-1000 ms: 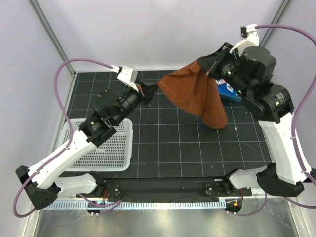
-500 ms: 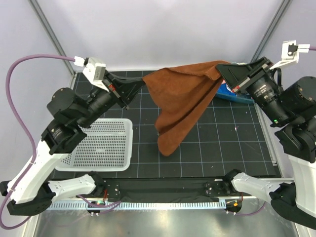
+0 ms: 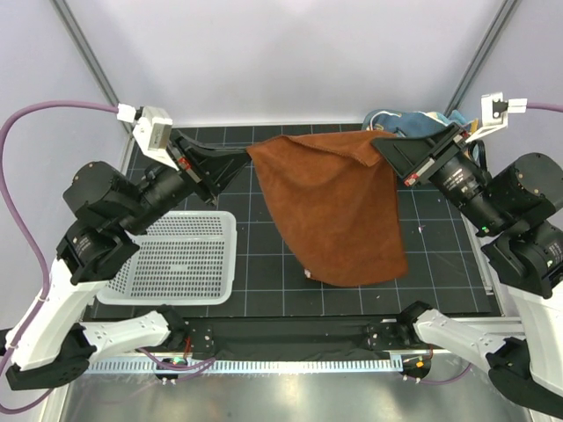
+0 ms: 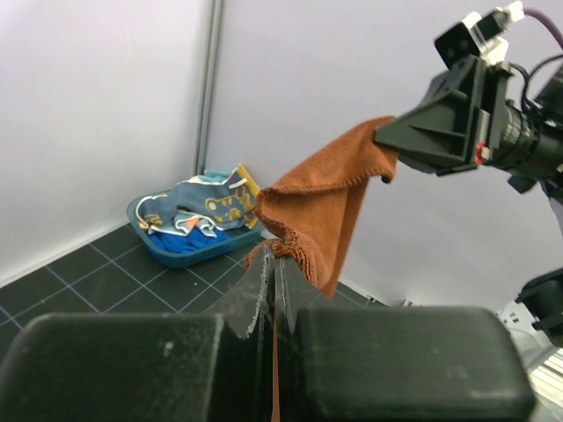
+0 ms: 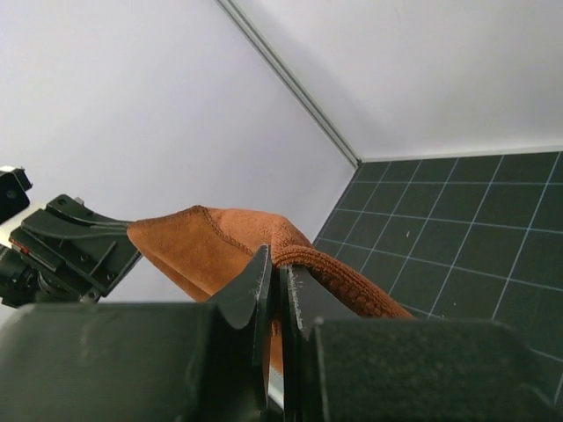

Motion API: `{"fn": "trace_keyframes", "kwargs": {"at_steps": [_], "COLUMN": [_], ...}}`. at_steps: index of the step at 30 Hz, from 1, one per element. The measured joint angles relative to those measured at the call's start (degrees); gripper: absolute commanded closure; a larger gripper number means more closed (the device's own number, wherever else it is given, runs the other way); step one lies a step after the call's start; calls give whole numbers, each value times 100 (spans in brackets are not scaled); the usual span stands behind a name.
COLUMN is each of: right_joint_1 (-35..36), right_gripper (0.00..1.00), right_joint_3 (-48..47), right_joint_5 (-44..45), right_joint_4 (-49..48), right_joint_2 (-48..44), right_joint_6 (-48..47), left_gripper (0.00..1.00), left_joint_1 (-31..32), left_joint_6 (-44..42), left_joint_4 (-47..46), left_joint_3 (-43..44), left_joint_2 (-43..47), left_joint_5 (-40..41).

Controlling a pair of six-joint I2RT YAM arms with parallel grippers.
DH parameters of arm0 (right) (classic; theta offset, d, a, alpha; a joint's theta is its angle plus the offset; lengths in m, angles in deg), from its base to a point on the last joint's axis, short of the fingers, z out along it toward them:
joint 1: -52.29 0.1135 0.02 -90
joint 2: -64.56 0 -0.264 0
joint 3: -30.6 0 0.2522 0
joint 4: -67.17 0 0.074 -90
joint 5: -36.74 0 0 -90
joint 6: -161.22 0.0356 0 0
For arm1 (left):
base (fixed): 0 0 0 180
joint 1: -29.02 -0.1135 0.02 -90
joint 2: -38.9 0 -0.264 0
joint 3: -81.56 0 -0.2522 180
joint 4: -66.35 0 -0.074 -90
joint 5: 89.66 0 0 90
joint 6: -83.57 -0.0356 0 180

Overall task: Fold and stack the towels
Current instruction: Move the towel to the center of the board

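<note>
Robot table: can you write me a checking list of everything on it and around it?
Surface: black gridded mat.
Job's things: rust-brown towel stretched out in the air; light blue patterned towel and royal blue towel heaped in blue plastic tub.
Clutter: white mesh basket, left side.
Grippers: left gripper and right gripper each shut on a top corner.
Cables: purple cables loop off both wrists.
Surroundings: pale walls, metal corner posts.
</note>
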Motion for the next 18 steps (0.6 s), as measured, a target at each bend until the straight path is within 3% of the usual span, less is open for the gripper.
{"fn": "trace_keyframes", "kwargs": {"at_steps": [5, 9, 14, 18], "right_joint_1": [0, -4, -1091, -1860], "right_gripper": [99, 99, 99, 99], "right_joint_3": [365, 376, 122, -295], "right_joint_5": [81, 328, -422, -944], "right_joint_4": [-118, -306, -977, -1508], "right_joint_2": [-9, 551, 2210, 4118], "right_joint_6": [-55, -328, -334, -138], "left_gripper": [100, 100, 100, 100], "left_joint_1": [9, -203, -1274, -1996], "left_joint_6": [48, 50, 210, 404], "left_joint_4": [87, 87, 20, -9], "left_joint_3": [-13, -2, 520, 1029], "left_joint_2": [-264, -844, -2498, -4030], "left_joint_5": [557, 997, 903, 809]}}
